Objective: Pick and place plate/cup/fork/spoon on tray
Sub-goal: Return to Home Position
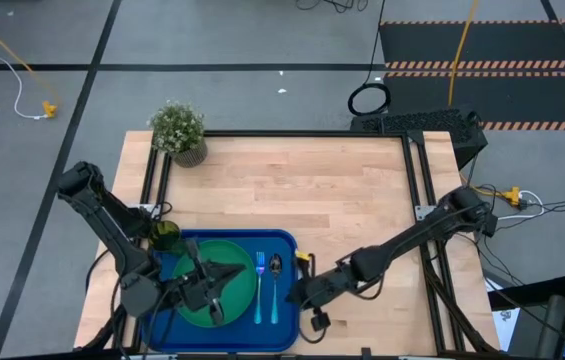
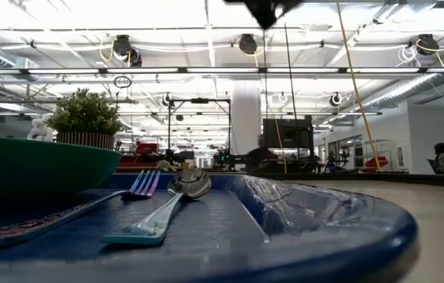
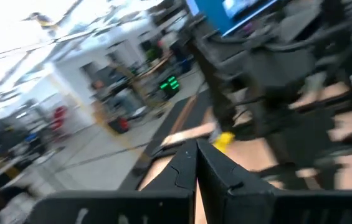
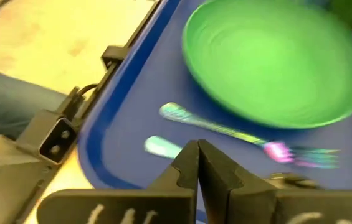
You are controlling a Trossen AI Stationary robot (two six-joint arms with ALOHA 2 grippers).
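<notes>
The dark-blue tray (image 1: 287, 245) lies at the table's near edge. On it, the green plate (image 1: 187, 300) sits to the left, with the light-blue fork (image 1: 260, 285) and the silver-bowled spoon (image 1: 275, 285) side by side to its right. The olive-green cup (image 1: 165, 235) stands at the tray's far left corner. My left gripper (image 1: 244, 272) is shut and empty above the plate, pointing toward the table's right. My right gripper (image 1: 297, 293) is shut and empty above the tray's right rim (image 4: 110, 93). Its wrist view shows the plate (image 4: 275, 59) and fork (image 4: 225, 129).
A small potted plant (image 1: 180, 130) stands at the table's far left corner. Bare wood (image 1: 302, 185) lies beyond the tray. Black rails (image 1: 417, 190) run along the table's sides. A dark keyboard-like unit (image 1: 422, 122) sits past the far right corner.
</notes>
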